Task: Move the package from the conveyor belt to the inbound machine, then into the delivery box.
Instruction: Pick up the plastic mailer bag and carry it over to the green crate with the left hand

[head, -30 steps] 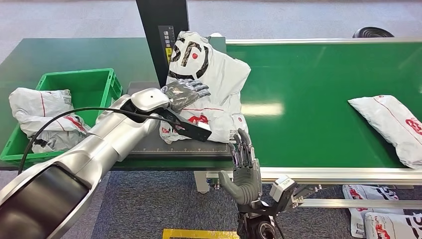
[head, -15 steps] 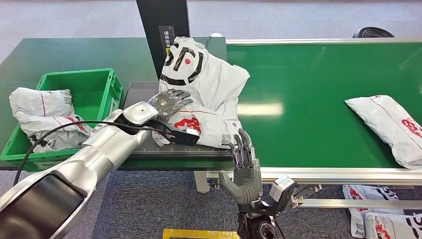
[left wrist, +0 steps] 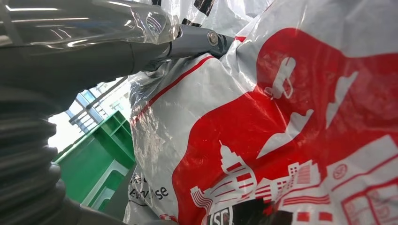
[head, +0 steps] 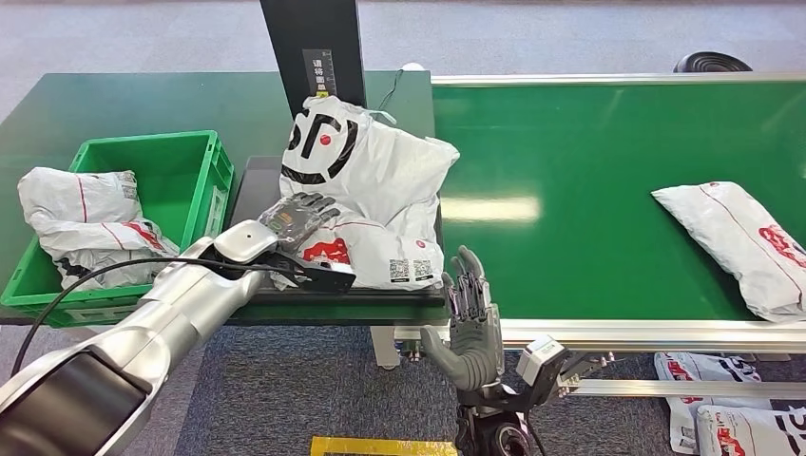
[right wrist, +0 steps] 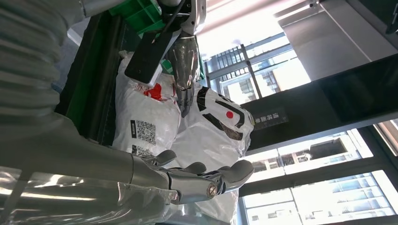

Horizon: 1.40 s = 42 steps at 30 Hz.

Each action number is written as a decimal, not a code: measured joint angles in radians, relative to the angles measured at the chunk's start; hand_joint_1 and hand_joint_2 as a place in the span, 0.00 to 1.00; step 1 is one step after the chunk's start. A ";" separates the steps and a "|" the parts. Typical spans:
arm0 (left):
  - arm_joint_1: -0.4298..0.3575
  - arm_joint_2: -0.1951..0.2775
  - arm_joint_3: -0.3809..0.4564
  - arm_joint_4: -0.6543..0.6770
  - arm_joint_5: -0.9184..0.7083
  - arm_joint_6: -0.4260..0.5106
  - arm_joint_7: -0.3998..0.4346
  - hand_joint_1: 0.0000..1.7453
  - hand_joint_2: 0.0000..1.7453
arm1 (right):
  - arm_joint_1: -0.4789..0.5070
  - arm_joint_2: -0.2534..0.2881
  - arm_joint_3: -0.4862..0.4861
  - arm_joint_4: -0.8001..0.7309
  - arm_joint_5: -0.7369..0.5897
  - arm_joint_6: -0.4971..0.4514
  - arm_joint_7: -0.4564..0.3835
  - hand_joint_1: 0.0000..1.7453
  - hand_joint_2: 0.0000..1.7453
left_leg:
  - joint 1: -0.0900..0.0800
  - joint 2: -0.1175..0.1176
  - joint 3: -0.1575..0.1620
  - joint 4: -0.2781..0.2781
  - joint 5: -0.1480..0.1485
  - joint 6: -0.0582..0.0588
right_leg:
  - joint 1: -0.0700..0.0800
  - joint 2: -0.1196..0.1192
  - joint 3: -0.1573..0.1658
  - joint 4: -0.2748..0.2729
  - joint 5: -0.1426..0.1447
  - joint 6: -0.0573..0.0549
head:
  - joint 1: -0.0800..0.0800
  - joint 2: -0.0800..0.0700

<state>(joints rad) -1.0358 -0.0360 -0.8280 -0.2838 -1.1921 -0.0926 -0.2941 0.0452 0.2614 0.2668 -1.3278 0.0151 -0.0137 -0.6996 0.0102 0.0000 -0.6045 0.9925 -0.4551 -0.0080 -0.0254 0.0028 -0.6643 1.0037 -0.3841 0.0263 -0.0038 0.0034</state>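
Note:
A white plastic package [head: 380, 180] with black and red print lies on the dark scale plate of the inbound machine [head: 252, 185], its far end against the black post [head: 314, 38]. My left hand [head: 295, 214] presses on the package's left edge, fingers spread flat on top. The left wrist view is pressed up to the package's red print [left wrist: 281, 117], with the hand [left wrist: 94, 47] against it. My right hand [head: 470, 323] stands open, fingers up, just off the table's front edge, to the right of the package. The right wrist view looks past its fingers [right wrist: 187, 180] at the package [right wrist: 211, 122].
A green delivery box [head: 162, 161] sits left of the machine with white packages [head: 86, 223] inside. The green conveyor belt [head: 589, 190] runs to the right and carries another white package [head: 746, 242]. More packages [head: 732, 413] lie on the floor at the lower right.
My left hand has drawn the package leftward and towards me across the scale plate. The package on the belt has crept slightly left. My right hand has stayed where it was.

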 joint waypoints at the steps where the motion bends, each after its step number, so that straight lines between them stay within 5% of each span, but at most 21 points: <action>1: 0.002 0.002 0.002 0.000 0.001 0.001 0.000 0.00 1.00 | 0.002 0.000 -0.001 0.000 -0.001 -0.001 0.000 0.00 1.00 | 0.000 0.000 0.000 0.000 0.000 0.000 | 0.000 0.000 0.000 0.000 0.000 0.000 | 0.000 0.000; 13: 0.012 0.009 0.018 0.000 0.001 0.006 -0.001 0.00 1.00 | 0.007 -0.001 -0.011 -0.008 -0.002 -0.007 0.000 0.00 1.00 | 0.000 0.000 0.000 0.000 0.000 0.000 | 0.000 0.000 0.000 0.000 0.000 0.000 | 0.000 0.000; 17: 0.016 0.011 0.024 0.000 0.001 0.002 -0.001 0.96 1.00 | 0.007 -0.001 -0.014 -0.008 -0.001 -0.007 0.000 0.00 1.00 | 0.000 0.000 0.000 0.000 0.000 0.000 | 0.000 0.000 0.001 0.000 0.000 0.000 | 0.000 0.000; 18: 0.017 0.011 0.025 0.000 0.001 0.001 -0.001 1.00 1.00 | 0.007 -0.001 -0.015 -0.008 -0.001 -0.007 0.000 0.00 1.00 | 0.000 0.000 0.001 0.000 0.000 0.000 | 0.000 0.000 0.001 0.000 0.000 0.000 | 0.000 0.000; 37: 0.016 0.017 0.052 0.000 -0.007 0.004 -0.011 1.00 1.00 | 0.016 -0.002 -0.024 -0.034 -0.022 0.016 0.000 0.00 1.00 | 0.000 0.000 0.002 0.000 0.000 0.000 | 0.000 0.000 0.002 0.000 0.000 0.000 | 0.000 0.000; 42: 0.035 0.015 0.088 -0.004 0.075 0.112 -0.003 1.00 1.00 | 0.025 -0.002 -0.029 -0.043 -0.010 0.013 0.000 0.00 1.00 | 0.000 0.000 0.002 0.000 0.000 0.000 | 0.000 0.000 0.002 0.000 0.000 0.000 | 0.000 0.000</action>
<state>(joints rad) -1.0012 -0.0214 -0.7395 -0.2874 -1.1167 0.0197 -0.2970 0.0701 0.2590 0.2378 -1.3704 0.0051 -0.0006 -0.6996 0.0102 0.0002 -0.6024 0.9925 -0.4551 -0.0080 -0.0254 0.0030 -0.6626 1.0037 -0.3840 0.0262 -0.0041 0.0034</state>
